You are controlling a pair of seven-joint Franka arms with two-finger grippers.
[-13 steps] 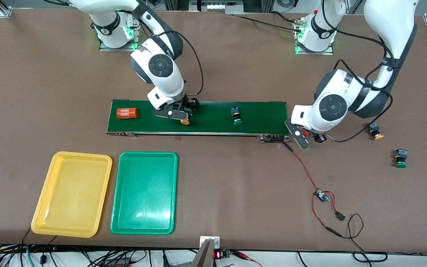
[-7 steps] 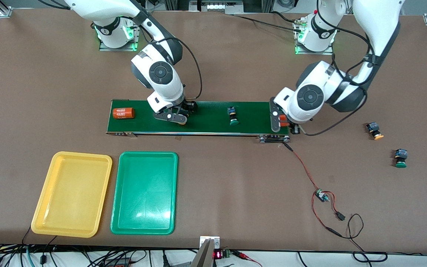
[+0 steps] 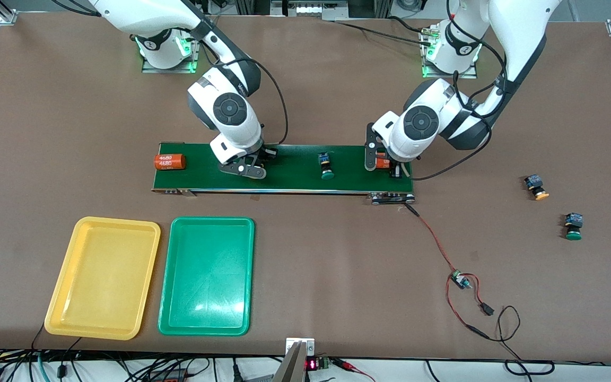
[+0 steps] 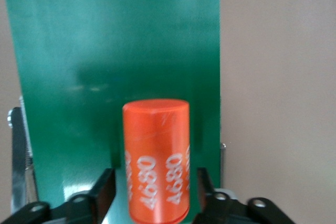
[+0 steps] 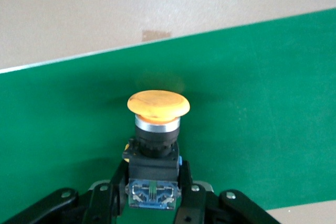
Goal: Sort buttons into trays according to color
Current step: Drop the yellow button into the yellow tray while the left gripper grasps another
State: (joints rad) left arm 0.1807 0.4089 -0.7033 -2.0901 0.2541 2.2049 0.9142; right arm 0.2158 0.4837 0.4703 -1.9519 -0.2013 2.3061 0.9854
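The right pincer (image 5: 152, 195) sits low on the green belt (image 3: 295, 178), left of centre in the front view, its fingers clamped on the body of an orange-capped button (image 5: 156, 129). The left pincer (image 4: 156, 198) is at the belt's right end, its fingers standing apart on either side of an orange cylinder (image 4: 156, 158). A green-capped button (image 3: 326, 166) lies mid-belt. Two more buttons (image 3: 536, 187) (image 3: 573, 226) rest on the surface at far right. The yellow tray (image 3: 72, 318) and the green tray (image 3: 206, 329) lie at lower left.
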